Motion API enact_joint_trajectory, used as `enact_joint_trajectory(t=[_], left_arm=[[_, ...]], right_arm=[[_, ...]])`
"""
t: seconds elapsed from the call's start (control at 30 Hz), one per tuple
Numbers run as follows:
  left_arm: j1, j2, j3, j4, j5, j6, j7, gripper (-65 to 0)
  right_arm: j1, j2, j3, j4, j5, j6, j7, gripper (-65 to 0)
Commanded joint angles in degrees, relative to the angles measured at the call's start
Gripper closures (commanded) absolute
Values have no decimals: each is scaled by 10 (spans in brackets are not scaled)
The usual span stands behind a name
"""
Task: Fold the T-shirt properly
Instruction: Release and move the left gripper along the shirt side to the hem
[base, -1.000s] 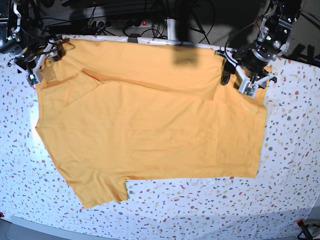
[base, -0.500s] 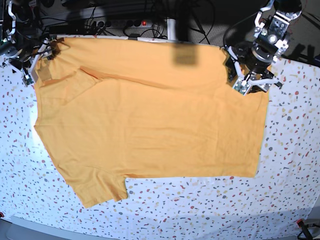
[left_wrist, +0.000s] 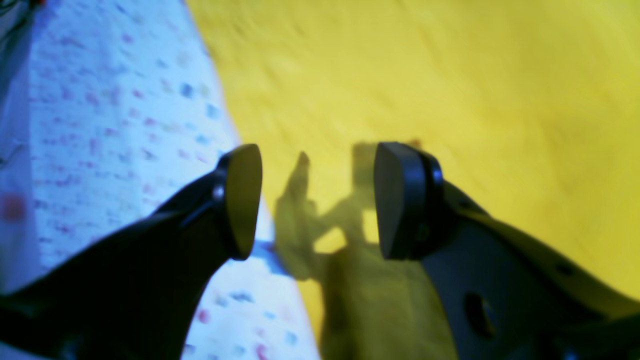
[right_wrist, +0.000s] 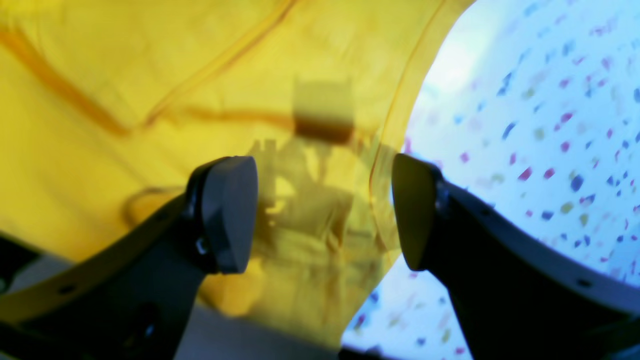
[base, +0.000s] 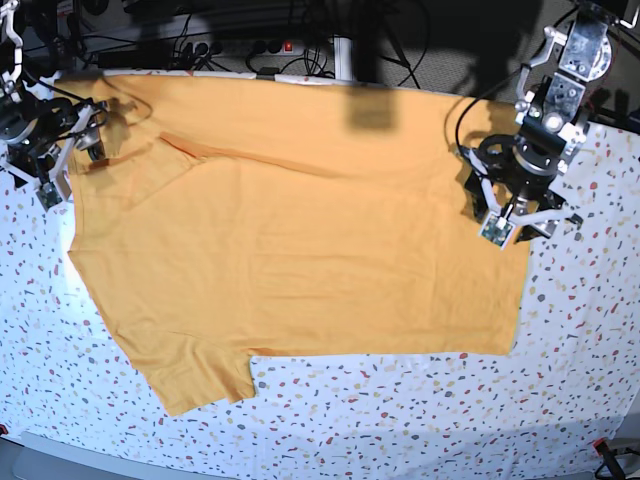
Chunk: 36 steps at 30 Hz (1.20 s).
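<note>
Speckled white tabletop (base: 420, 420) fills my base view, with the T-shirt (base: 300, 250) spread flat across it. My left gripper (base: 512, 215) hangs over the shirt's edge, jaws apart and empty; my right gripper (base: 50, 165) gapes at the opposite edge. Only the right wrist view shows a seam (right_wrist: 405, 85) between the fingers (right_wrist: 227, 215).

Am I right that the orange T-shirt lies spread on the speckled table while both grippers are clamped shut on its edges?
Not quite: the T-shirt does lie spread on the speckled table, but neither gripper is shut. The wrist views show the left gripper and right gripper with jaws apart and nothing between them, above the shirt's edges.
</note>
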Motion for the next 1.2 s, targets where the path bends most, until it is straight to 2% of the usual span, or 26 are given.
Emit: enact_joint_trajectory(t=[0.0,0.13,0.27,0.37,0.53,0.63,0.7,0.83,0.93,1.03,1.17], left_arm=[[-17,-9,-3,11,3,4,-12,-348],[-55,-16,-3,10,-7,3,-11,-348],[-93,-38,-3,10,-54,-3,-13,-348],[-123,-52,-3,10,-75,-7,-13,-348],[-167,-56,-3,-19,-90,-8,-24,-348],[-206,-56,-3,-64,-124,-42,-25,-348],[-238,-56,-3,-96,-156,-52,-25,-348],[-304,-56,-3,-155,-194,-52,-25,-348],[-340,-55,-3,-181,-201,-51,-20,-347],[-364,-52,-3,-185,-203,-32,-23,-347],[-381,-42,-3,-186,-202,-32,-40,-347]], right_arm=[[16,14,5,9,3,-10,10,-416],[63,14,5,9,3,-10,-3,-416],[111,14,5,9,6,-10,-61,-416],[145,16,5,9,49,-10,-108,-416],[158,15,5,9,92,-10,-106,-416],[159,16,5,9,91,-10,-105,-416],[160,16,5,9,91,-10,-105,-416],[161,15,5,9,91,-10,-104,-416],[161,15,5,9,91,-10,-104,-416],[162,15,5,9,91,-10,-103,-416],[162,14,5,9,93,-10,-101,-416]])
